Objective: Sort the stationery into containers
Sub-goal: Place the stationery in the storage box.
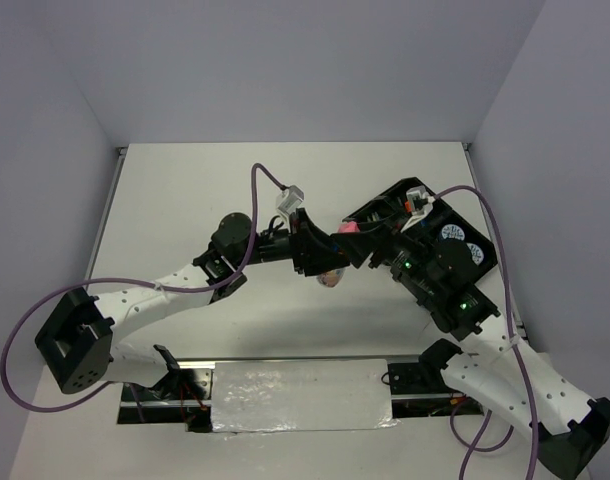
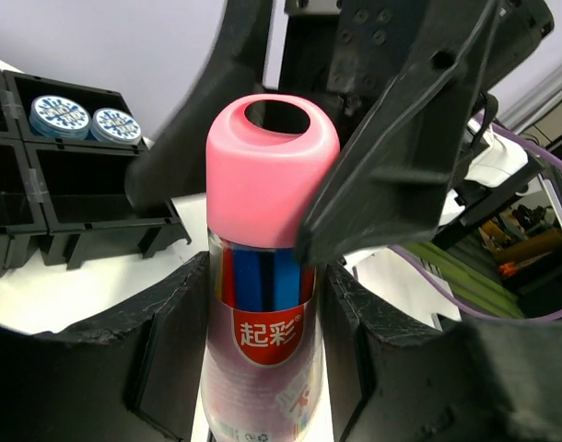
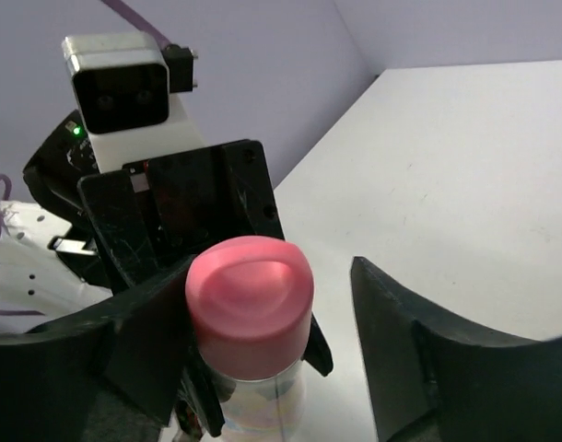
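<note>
The pink tube (image 2: 263, 304), clear-bodied with a pink cap, is held above the table between my left gripper's (image 2: 267, 318) black fingers, which are shut on its body. In the top view the left gripper (image 1: 333, 258) holds the tube (image 1: 332, 277) at mid-table. My right gripper (image 1: 357, 236) is open around the cap (image 3: 251, 295): one finger (image 3: 143, 331) touches it, the other (image 3: 401, 341) stands apart. The black organiser tray (image 1: 385, 200) lies just right of both grippers. Two blue-white discs (image 1: 465, 242) sit in a right-hand compartment and also show in the left wrist view (image 2: 83, 118).
An orange-tipped item (image 1: 417, 206) lies in the tray's far compartments. Empty tray compartments (image 2: 87, 189) show left of the tube. Purple cables loop over both arms. A silver plate (image 1: 300, 395) lies between the arm bases. Walls close in the table on three sides.
</note>
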`<action>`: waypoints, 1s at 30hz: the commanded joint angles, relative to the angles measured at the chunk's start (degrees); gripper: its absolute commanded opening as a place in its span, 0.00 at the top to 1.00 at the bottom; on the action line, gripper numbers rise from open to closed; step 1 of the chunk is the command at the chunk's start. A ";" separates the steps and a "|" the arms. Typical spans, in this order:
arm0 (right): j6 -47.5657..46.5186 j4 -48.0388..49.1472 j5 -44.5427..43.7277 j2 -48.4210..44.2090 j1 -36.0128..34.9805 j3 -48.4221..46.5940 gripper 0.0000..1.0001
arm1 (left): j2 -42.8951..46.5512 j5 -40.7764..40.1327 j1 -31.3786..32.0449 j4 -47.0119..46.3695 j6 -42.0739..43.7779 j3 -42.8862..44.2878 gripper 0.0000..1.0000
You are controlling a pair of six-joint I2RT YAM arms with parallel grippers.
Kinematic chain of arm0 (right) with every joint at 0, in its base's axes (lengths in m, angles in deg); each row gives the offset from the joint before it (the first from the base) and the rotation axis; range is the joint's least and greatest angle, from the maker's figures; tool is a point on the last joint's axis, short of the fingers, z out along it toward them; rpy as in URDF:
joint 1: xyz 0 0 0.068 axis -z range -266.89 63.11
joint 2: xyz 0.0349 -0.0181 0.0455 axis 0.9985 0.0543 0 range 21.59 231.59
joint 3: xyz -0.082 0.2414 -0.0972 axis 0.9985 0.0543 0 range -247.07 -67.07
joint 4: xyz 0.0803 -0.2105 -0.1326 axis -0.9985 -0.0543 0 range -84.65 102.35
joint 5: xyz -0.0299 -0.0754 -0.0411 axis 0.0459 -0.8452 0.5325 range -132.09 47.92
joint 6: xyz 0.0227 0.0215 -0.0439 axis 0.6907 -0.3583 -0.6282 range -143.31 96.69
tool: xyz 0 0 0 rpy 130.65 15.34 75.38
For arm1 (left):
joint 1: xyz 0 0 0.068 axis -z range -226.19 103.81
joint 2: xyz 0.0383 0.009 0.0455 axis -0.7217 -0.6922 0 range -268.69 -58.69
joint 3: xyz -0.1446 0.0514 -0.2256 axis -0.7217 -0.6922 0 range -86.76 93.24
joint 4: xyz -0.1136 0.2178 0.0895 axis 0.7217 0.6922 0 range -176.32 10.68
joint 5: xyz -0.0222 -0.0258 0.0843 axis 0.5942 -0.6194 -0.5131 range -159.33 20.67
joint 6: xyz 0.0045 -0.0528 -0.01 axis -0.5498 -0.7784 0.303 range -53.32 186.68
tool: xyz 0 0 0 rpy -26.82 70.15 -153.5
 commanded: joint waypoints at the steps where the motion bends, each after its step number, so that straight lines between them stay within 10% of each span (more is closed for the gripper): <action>1: 0.99 2.86 -0.27 0.54 -1.47 -1.62 0.30 | 0.71 -0.80 0.15 -5.69 0.68 2.00 1.00; 4: 1.60 5.06 1.31 1.15 -1.73 -0.82 0.57 | -0.43 -0.36 0.24 -5.69 0.15 2.79 1.00; 5: 1.78 4.98 1.40 1.24 -1.73 -1.08 0.96 | -0.61 -0.62 0.24 -5.25 0.15 3.31 0.95; 6: 1.60 4.55 1.23 1.24 -1.73 -1.26 1.00 | -0.79 -1.06 0.32 -4.55 0.33 3.41 0.87; 10: -3.39 -4.45 -3.40 0.63 -1.56 -5.28 1.00 | 0.00 -6.58 0.50 7.35 3.75 5.77 0.01; 18: -29.15 -41.48 -34.88 10.62 10.02 -22.70 1.00 | 4.91 -45.94 -0.37 64.32 7.54 16.50 0.01; 30: -37.95 -38.44 -33.23 12.58 27.62 -16.39 1.00 | 28.64 -54.93 -0.64 82.65 20.89 7.21 0.01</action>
